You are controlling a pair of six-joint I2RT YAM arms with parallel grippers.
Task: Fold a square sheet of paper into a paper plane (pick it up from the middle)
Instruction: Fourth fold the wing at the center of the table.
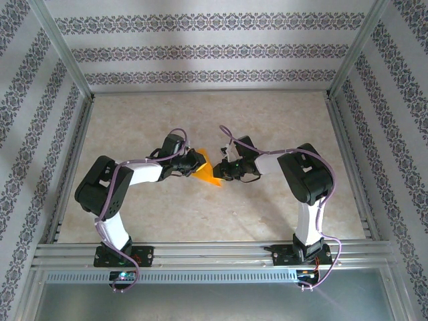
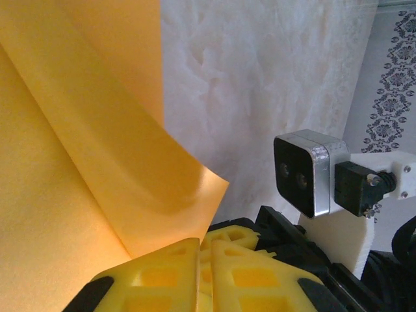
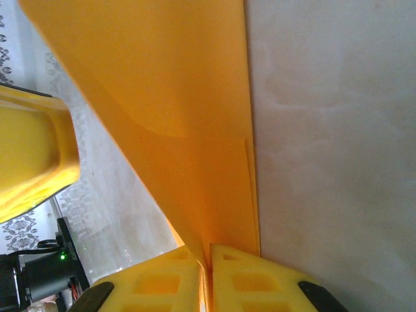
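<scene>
- Pale table [image 1: 267, 214] lies below; paper [image 1: 206, 172] hangs between both arms.
- Right gripper [image 3: 208, 252] pinches its edge; left gripper [image 2: 200, 246] is nearly shut, with no paper between its fingers.
- Line edges up squarely before creasing, without tugging.

No writing, label or number seems legible anywhere, though small parts are blurred.

Pale marbled tabletop [image 1: 200, 214], patterned walls [image 1: 200, 50], aluminium rails [image 1: 214, 251].
</scene>
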